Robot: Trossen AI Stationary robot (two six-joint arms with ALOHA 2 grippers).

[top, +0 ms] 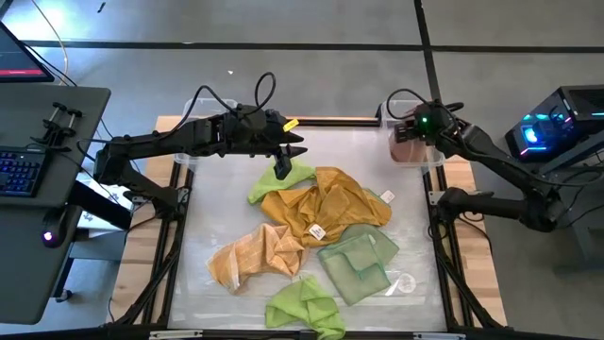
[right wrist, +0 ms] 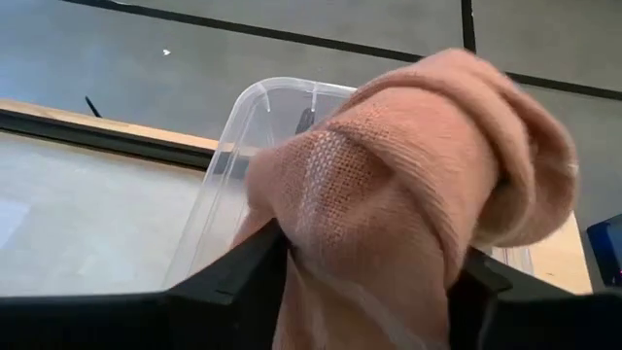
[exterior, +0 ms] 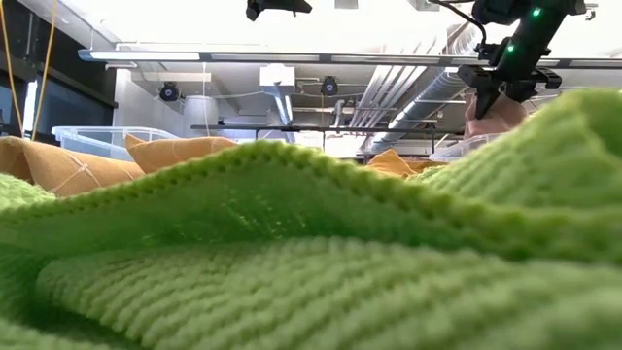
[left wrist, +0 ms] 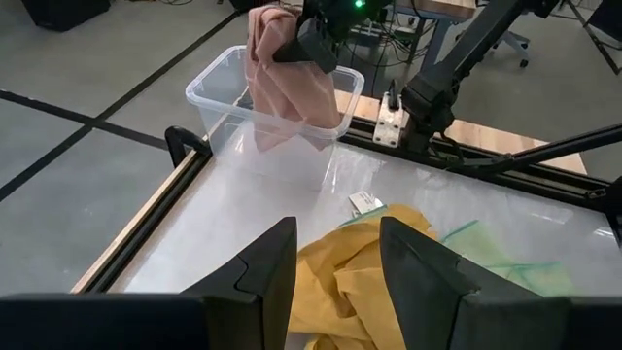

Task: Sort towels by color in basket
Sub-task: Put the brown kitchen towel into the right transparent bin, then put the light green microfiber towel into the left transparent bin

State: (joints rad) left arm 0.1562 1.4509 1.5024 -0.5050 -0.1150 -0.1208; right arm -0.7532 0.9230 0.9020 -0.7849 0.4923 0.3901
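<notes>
- Table carries the loose pile: mustard towel, orange-tan towel, sage towel and two lime towels; overlapping folds could let one grab drag a neighbour along.
- Clear bin at the table's far right corner sits under the right gripper, letting go of the pink towel; released off-centre, the cloth may drape over the rim.
- Left gripper hovers over the mustard towel, fingers spread and empty; it could snag the lime edge beside it.
</notes>
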